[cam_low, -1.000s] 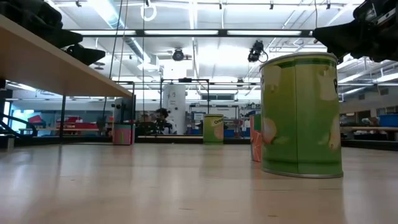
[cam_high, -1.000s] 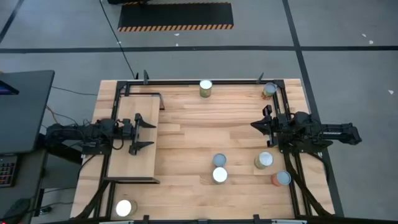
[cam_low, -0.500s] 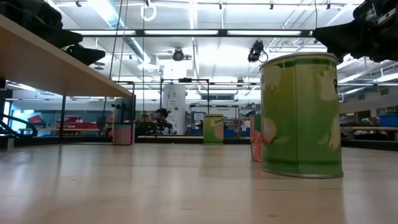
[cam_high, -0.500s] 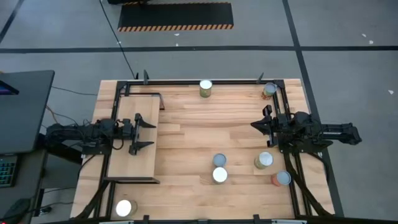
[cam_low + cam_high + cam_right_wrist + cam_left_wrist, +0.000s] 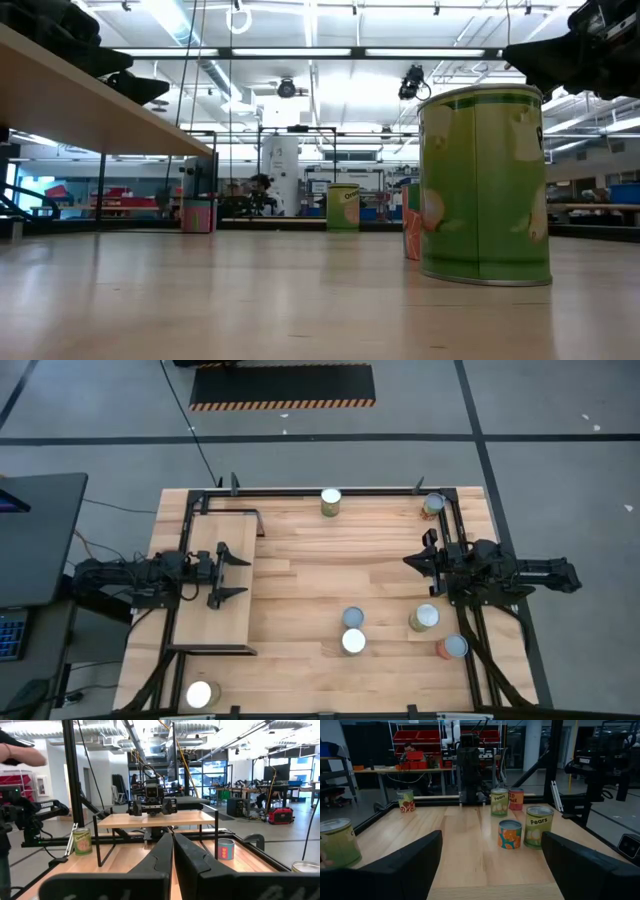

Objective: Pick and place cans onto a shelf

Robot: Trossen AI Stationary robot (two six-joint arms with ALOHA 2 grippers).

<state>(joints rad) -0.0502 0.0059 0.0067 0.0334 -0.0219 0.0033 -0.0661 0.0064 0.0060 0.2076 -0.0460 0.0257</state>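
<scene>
Currently the left gripper [image 5: 236, 574] hovers over the long pale-wood shelf with thin black metal frame [image 5: 200, 615] at the table's 9 o'clock edge, fingers spread wide, nothing between them. No can on the shelf.

The right gripper [image 5: 412, 561] sits at the 3 o'clock side, pointing toward centre; the right wrist view shows its fingers [image 5: 162, 852] pressed together, holding nothing.

Cans on the plank wooden tabletop [image 5: 320, 560], high view:
- silver-topped olive-green can [image 5: 331, 501] at 12 o'clock, far edge
- grey-topped can [image 5: 432, 505] at roughly 1–2 o'clock, back right corner, behind the right gripper
- yellowish-green can [image 5: 424, 618] at 4 o'clock, just in front of the right arm
- orange-red can [image 5: 452, 647] at 4–5 o'clock, near the right front edge
- bluish can [image 5: 352, 619] and white-topped can [image 5: 353, 642] touching or nearly so, about 5 o'clock, well apart from both grippers
- white-topped can [image 5: 200, 694] at 7–8 o'clock, front left corner, past the shelf's near end

Low view: a green pear-label can [image 5: 484, 186] fills the foreground.
</scene>
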